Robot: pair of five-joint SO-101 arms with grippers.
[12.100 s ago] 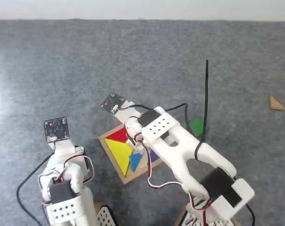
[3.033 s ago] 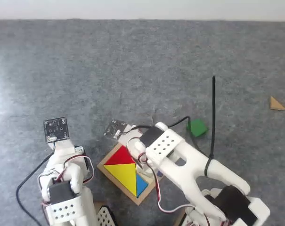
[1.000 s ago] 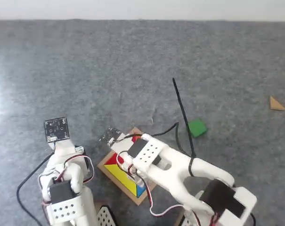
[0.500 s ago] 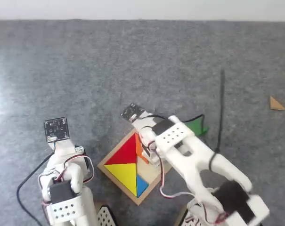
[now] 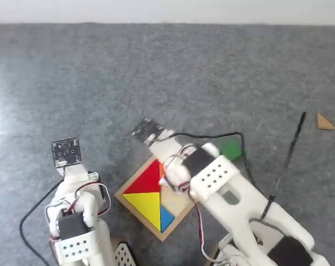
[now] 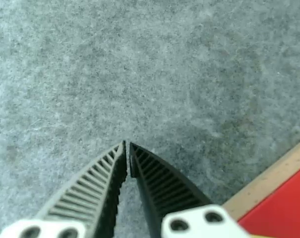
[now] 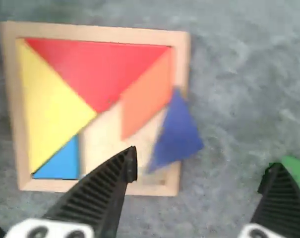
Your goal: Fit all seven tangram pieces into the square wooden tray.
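**Tray (image 5: 181, 204) part-filled, right gripper (image 7: 202, 161) spread wide above it**

Grey felt table (image 5: 156, 72) fills the high view from edge to edge. The right arm (image 5: 228, 185) slants in from the lower right, wrist over the tray's upper right side. Its fingers (image 7: 110, 183) stand far apart and hold nothing. At lower left stands the left arm (image 5: 76, 221), its left gripper (image 6: 127, 145) pinched closed on nothing, tips over bare felt near the tray's rim.

The tray sits lower centre, turned like a diamond. Inside lie the red triangle (image 5: 148, 180) and the yellow triangle (image 5: 145, 205), edge to edge. The orange piece (image 7: 147, 94) is tucked against the red.

And look, the dark blue triangle (image 7: 175, 131) lies askew across the rim, partly in, partly over the felt. The light blue triangle (image 5: 166, 218) sits in a corner, touching the yellow. The green piece (image 5: 232, 148) lies on the felt right of centre. The tan triangle (image 5: 324, 121) is at the far right edge, well apart.
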